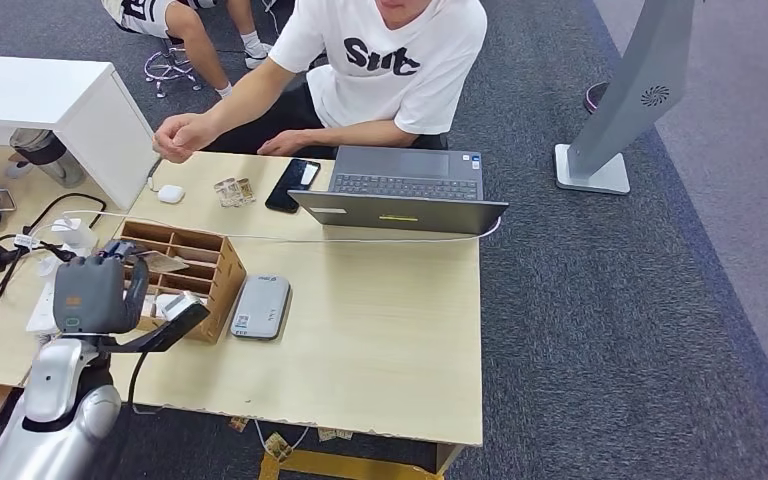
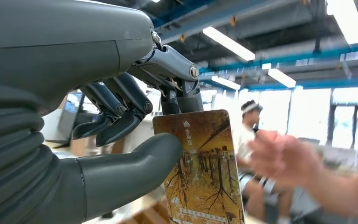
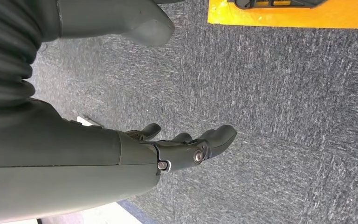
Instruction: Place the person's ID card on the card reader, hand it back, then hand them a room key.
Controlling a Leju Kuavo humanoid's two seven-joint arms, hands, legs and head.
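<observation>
Above the wooden organizer (image 1: pixel 182 276) at counter (image 1: pixel 380 330) left, left hand (image 1: pixel 95 293) is raised, thumb + finger pinching room key card (image 2: pixel 200 168) upright. Person's hand (image 2: pixel 284 158) near the card, blurred, not touching. Risk: pinch covers only the card's upper edge, so a tug before release could twist or drop it. Card reader (image 1: pixel 261 307) sits just beside organizer. Right hand (image 3: pixel 177 149) hangs over carpet, fingers loosely apart, holding nothing.

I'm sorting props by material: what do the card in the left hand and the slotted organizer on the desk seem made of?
Card: probably glossy plastic, thin and stiff, printed with autumn trees. Organizer: looks like unfinished light wood or plywood, with thin matte brown dividers.
</observation>
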